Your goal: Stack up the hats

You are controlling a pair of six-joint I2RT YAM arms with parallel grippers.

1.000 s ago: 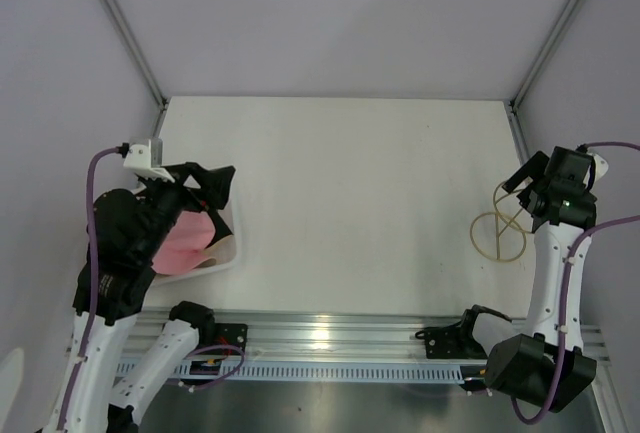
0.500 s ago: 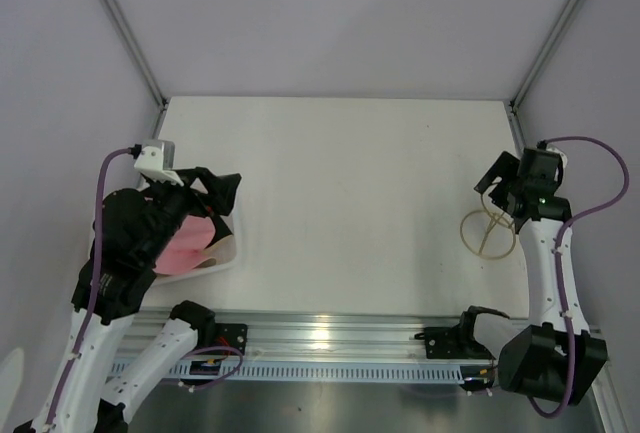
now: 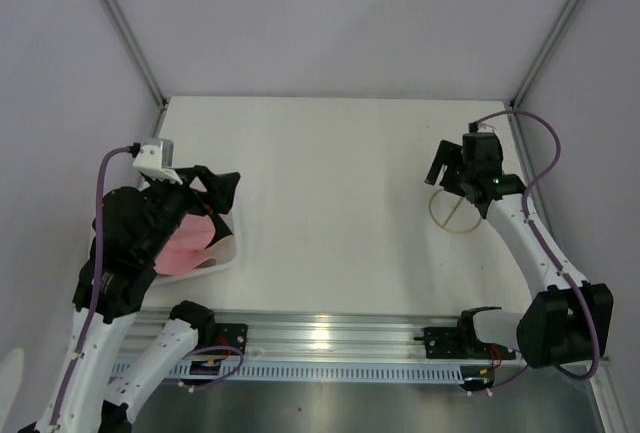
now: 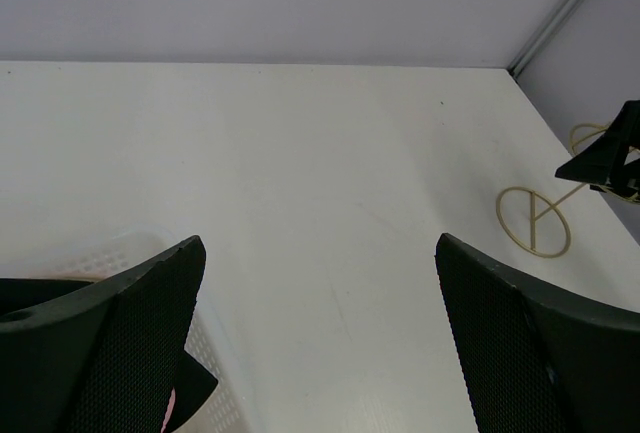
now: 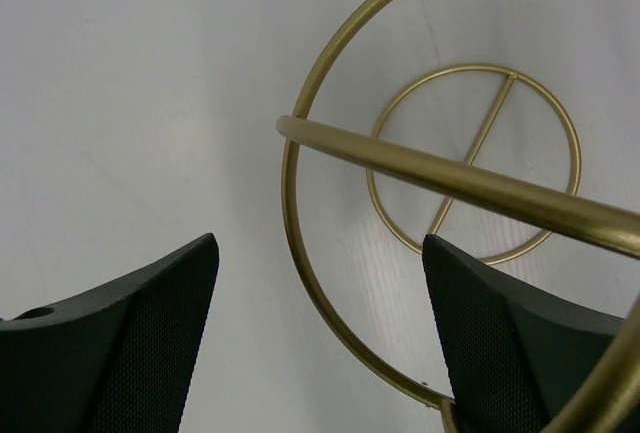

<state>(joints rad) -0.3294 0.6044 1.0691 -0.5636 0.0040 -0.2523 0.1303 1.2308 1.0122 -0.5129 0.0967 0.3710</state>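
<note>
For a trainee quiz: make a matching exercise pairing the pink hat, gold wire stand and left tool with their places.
1 pink fabric hat
2 gold wire stand
3 left tool

a right side of the white table
b inside the white plastic basket
c open, above that basket's edge

Pairs: 1-b; 2-a; 3-c

- From high behind the near edge, we look down on the whole table [image 3: 330,203].
- Past the left gripper [image 4: 320,245], we face low across the table toward the stand [image 4: 538,217].
- Our right wrist view hangs close over that stand; all three views share it.
</note>
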